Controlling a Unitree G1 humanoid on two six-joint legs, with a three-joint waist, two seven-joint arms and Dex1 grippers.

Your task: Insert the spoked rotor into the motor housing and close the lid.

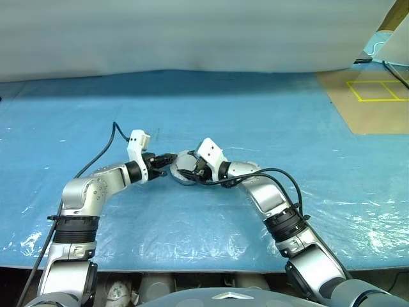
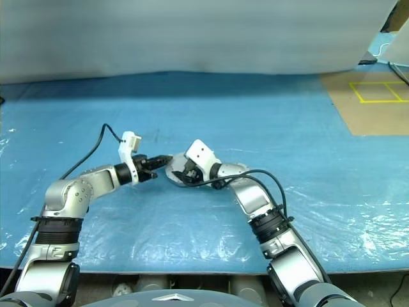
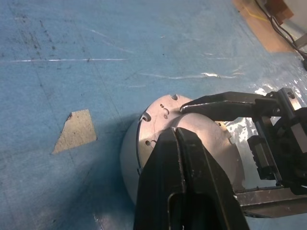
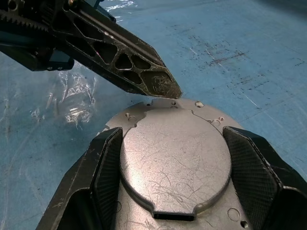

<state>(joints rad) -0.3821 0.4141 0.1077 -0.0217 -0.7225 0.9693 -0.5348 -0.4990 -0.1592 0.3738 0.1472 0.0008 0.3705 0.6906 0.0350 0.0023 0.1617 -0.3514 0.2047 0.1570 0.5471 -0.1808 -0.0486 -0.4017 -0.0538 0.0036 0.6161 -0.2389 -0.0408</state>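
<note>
**Lid seated on housing; right gripper clamping, left gripper pressing at the rim**

Right gripper [image 4: 175, 191]: fingers are standing wide, one on each side of the raised round disc on the lid's face, gripping that disc and holding it just clear of the blue table cover [image 1: 268, 121]. The lid [image 4: 175, 155] is lying directly between the fingers, flat on top of the housing, plain grey face outward.

Left gripper [image 3: 184, 187]: fingers are pressed together, holding nothing. Its tip [image 4: 165, 88] is meeting the lid's far edge from the right gripper's side, touching or just short of it; I cannot tell which.

Key relation: the lid is lying straight ahead of the left tip, its flat face square to the housing's axis. The left arm is the one free to push; the right is serving as the vice.

Spoked rotor: presumably already inside under the lid. Judged step: pressing the lid home.
</note>
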